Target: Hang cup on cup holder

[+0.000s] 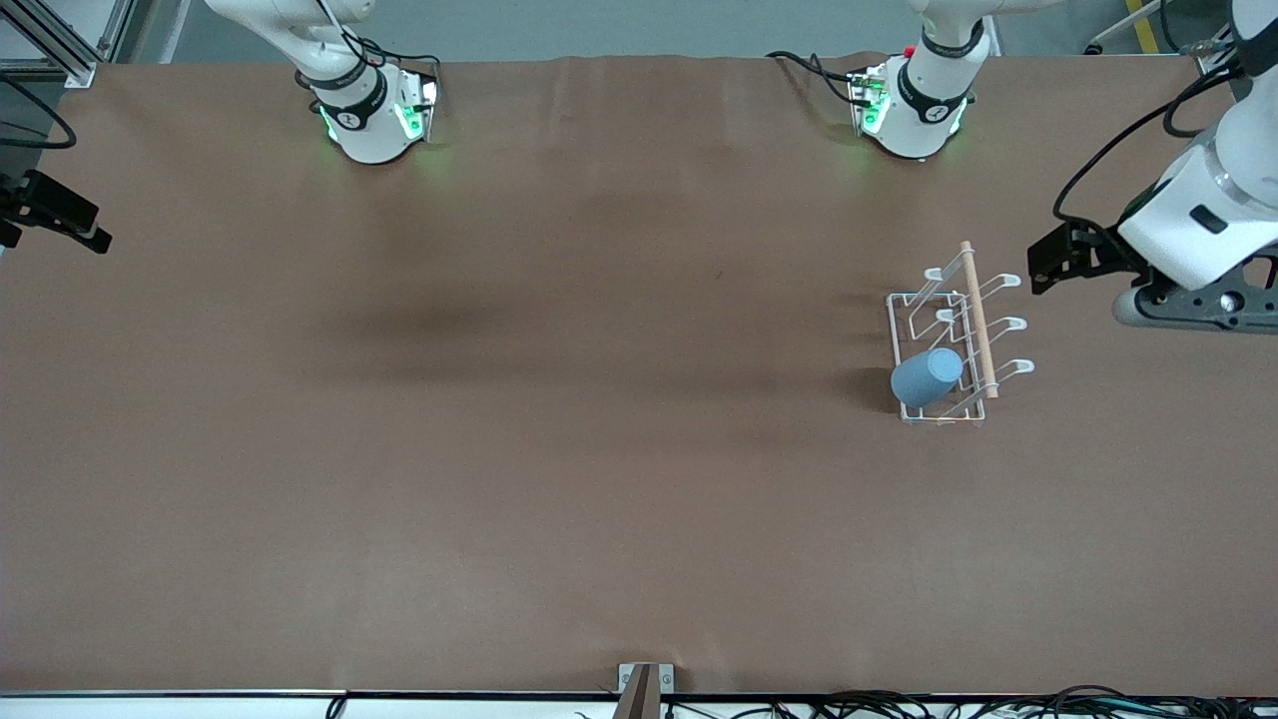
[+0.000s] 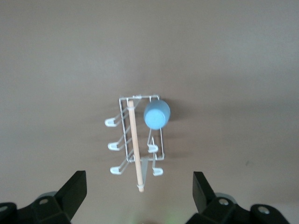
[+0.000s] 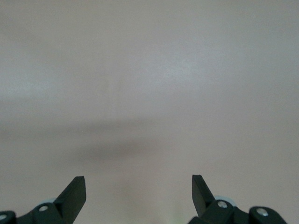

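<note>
The light-blue cup (image 1: 927, 376) (image 2: 157, 114) hangs tilted over a prong of the white wire cup holder (image 1: 976, 320) (image 2: 133, 135). That prong is at the holder's end nearest the front camera, on the side toward the right arm's end of the table. My left gripper (image 1: 1038, 270) (image 2: 138, 182) is open and empty, up in the air beside the holder and apart from it. At the right arm's end of the table my right gripper (image 1: 85, 225) (image 3: 138, 184) hangs open over bare brown table, with nothing between its fingers.
The holder's other prongs (image 1: 1008, 325) carry nothing. Both arm bases (image 1: 374, 120) (image 1: 914, 110) stand along the table edge farthest from the front camera. A small bracket (image 1: 644, 684) sits at the table's edge nearest that camera.
</note>
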Available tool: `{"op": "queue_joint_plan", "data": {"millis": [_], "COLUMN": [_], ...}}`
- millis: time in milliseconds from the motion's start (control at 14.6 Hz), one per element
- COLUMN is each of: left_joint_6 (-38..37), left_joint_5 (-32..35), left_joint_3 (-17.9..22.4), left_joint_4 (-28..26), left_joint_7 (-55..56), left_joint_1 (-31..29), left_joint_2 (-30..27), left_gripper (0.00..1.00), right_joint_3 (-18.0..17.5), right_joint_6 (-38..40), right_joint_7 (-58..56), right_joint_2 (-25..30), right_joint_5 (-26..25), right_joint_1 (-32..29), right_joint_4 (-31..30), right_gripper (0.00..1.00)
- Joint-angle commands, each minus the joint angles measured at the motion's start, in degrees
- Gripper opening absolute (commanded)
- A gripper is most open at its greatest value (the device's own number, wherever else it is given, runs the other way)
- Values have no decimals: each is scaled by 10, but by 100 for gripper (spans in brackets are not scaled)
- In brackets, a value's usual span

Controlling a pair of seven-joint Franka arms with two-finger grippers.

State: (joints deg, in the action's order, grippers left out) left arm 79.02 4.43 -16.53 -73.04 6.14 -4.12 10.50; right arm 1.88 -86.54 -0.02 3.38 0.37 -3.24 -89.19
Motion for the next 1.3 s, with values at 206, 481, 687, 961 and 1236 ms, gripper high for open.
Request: {"op": "queue_joint_plan", "data": {"millis": [206,481,687,961,1236], "left_joint_6": [96,108,106,102,91], "left_joint_5": [-43,-43,-45,-44,-45], "left_joint_3": [42,69,70,70,69], "left_joint_4": [-216,-262,-253,-216,-203], "left_joint_7": [-8,-1,-7,-6,-5], "left_joint_1": [-1,24,19,21,21], "left_joint_2": [-157,-189,-183,-159,-150], "left_gripper": [100,100,100,100,100], "right_joint_3": [-3,-3,-3,-3,-3], "right_joint_6": [0,0,0,1,-1], "right_joint_7": [3,3,3,3,3], "right_joint_2": [0,0,0,0,0], "right_joint_5": [-8,-8,-8,-7,-6], "right_joint_1": [-4,-4,-6,-6,-4], "right_joint_4": [2,2,2,2,2], "right_gripper": [100,100,100,100,100]}}
